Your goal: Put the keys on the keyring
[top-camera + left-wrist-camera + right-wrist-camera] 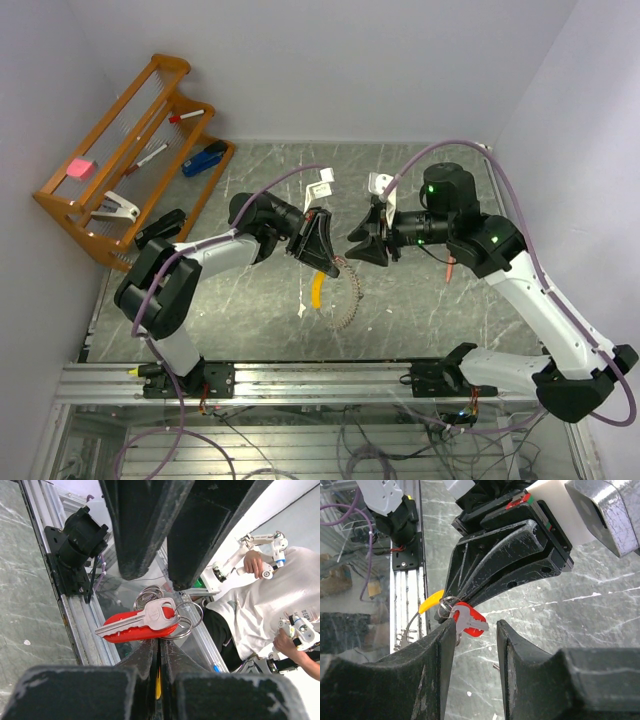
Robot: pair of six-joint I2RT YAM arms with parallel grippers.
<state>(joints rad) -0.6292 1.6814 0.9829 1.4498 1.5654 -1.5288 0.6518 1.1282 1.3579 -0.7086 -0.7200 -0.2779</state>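
Marble table [250, 322] | keys [150, 620]: silver on red (sm. rings) | keyring [319, 289] tag yellow

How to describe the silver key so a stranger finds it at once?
Find the left gripper above the marble table. At its shut fingertips hangs the keyring; there the silver key lies on a red piece, unlike the round wire rings.

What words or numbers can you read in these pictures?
Nothing can be read clearly.
Dark print on the person's white shirt front: too blurred to read.
Stamped mark on the silver key: too small to read.
White tag by the left arm: no lettering legible.
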